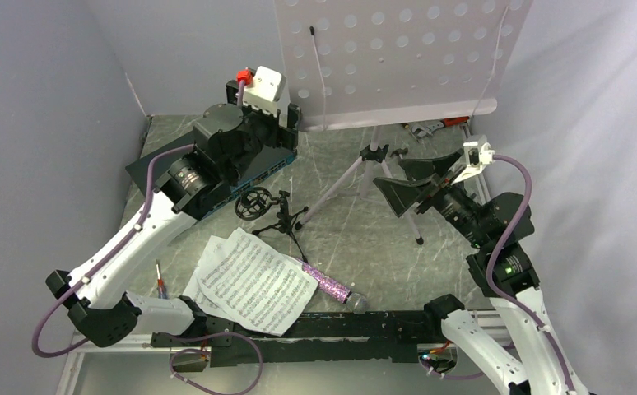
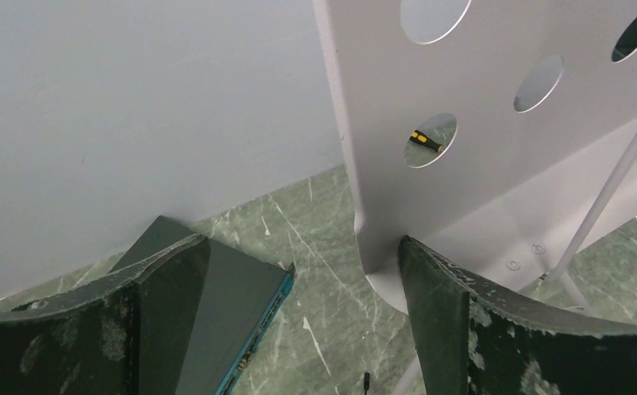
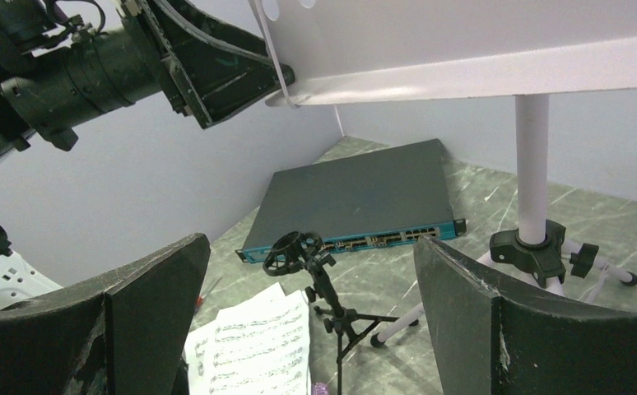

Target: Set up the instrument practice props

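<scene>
The music stand (image 1: 397,58) looks like thin perforated sheet: stiff and light, but tall and top-heavy on its slim tripod (image 1: 373,153). I judge that a push high on the panel would tip it. The safer hold is low, on the folded lip along the bottom edge or on the post, squeezed gently so the legs do not skate on the surface (image 1: 356,239).

The left hand (image 2: 299,329) is spread about as wide as it goes and grips nothing. The stand's lower left corner stands just ahead of it, inside the gap and close to its right finger (image 2: 480,329), though whether they touch cannot be made out. The dark box (image 2: 216,304) lies ahead of and below its left finger.

The right hand (image 3: 315,329) is fully spread and empty, touching nothing. Ahead of it and to its right is the tripod's hub. Ahead and low, framed between its fingers, stands the small mic stand (image 3: 315,271), which looks light and easily knocked over and is best taken by its stem. Nearer and lower lie the two pages (image 3: 253,350); they are floppy, overlapping and flat, so hard to pinch except at a raised corner. The glitter microphone (image 1: 327,285) lies just beside them, well behind the left hand. Being round it may roll, so the grip should go across the barrel.
</scene>
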Motion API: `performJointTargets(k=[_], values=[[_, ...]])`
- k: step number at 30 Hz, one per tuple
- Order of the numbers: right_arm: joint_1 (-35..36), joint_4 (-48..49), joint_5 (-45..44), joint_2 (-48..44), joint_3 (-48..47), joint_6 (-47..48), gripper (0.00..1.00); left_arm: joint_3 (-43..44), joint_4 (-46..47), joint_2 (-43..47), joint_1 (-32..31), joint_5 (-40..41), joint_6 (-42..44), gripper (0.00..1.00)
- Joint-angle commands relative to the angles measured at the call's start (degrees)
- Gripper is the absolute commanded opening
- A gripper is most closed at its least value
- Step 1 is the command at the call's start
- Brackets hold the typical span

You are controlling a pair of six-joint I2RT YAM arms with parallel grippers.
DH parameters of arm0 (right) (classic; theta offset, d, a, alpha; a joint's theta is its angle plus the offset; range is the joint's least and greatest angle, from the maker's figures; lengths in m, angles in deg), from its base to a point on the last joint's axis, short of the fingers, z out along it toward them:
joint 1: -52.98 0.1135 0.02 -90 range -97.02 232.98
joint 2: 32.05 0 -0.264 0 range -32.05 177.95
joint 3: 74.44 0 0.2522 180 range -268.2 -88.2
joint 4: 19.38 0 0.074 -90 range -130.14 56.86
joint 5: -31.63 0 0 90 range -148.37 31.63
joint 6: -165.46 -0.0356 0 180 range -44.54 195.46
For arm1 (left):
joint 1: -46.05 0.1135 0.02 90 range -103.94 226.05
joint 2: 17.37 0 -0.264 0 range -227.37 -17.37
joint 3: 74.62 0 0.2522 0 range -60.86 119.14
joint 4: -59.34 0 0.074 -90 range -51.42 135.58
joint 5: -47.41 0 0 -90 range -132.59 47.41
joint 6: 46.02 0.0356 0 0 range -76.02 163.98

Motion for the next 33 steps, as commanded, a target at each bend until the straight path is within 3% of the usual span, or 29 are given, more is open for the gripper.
performJointTargets(k=[1,23,33], values=[[-0.12,2.09,0.84,0.55,0.39,-0.77,1.0,1.99,-1.72,0.0,1.42,1.13,1.23,0.9],[-0.12,0.0,0.24,1.76,-0.17,0.93,1.0,5.98,-1.52,-2.42,2.86,-1.32,3.6,0.93],[-0.11,-1.0,0.36,2.05,0.67,1.46,1.0,2.43,-3.93,3.51,2.88,-2.07,0.63,0.93]])
